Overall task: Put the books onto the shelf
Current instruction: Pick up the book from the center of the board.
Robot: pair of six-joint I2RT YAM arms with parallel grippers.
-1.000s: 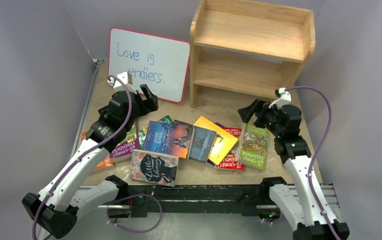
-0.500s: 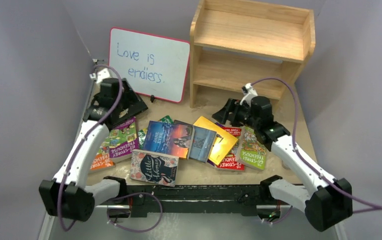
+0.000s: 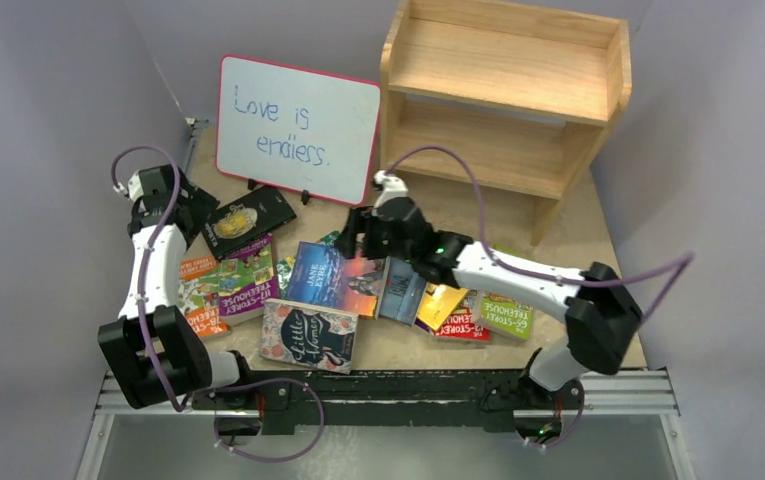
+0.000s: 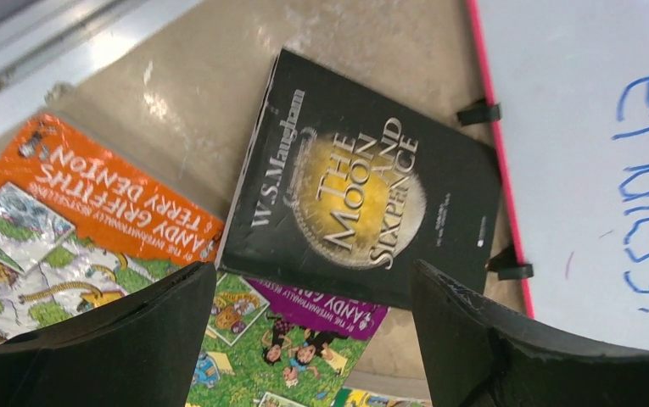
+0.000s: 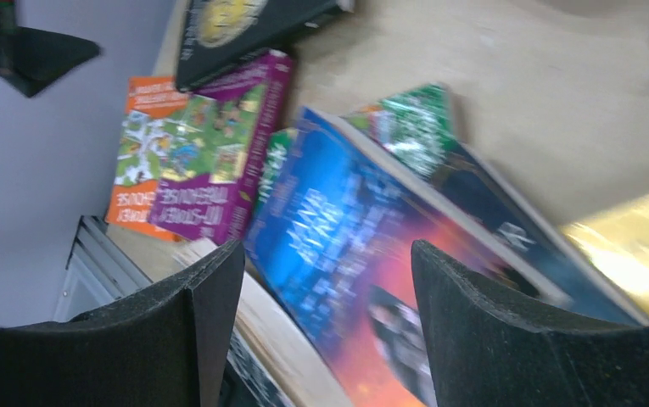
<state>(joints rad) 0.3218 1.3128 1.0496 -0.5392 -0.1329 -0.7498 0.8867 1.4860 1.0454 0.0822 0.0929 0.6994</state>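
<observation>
**Both hands open over the book pile, shelf bare**

The books lie flat and overlapping on the worktop, in front of the shelf, whose 2 tiers hold nothing yet. That spread explains the arms' poses: each reaches down from above to find an edge it can pinch.

The left hand hangs with its fingers spread wide over the black book, "The Moon and Sixpence", which lies at the far left of the pile, just beside the whiteboard. Nothing sits between its fingers. The black book partly overlaps a purple book and sits beside an orange book.

The right hand stretches across to the middle of the pile, fingers apart and empty, above the blue-and-orange book. The wrist view is blurred, so whether the fingertips touch the cover I cannot tell.

In the way: the whiteboard's feet stand close against the black book's far edge, leaving little room there. The blue-and-orange book overlaps its neighbours, including a green book, so lifting it may, I judge, drag others along.
</observation>
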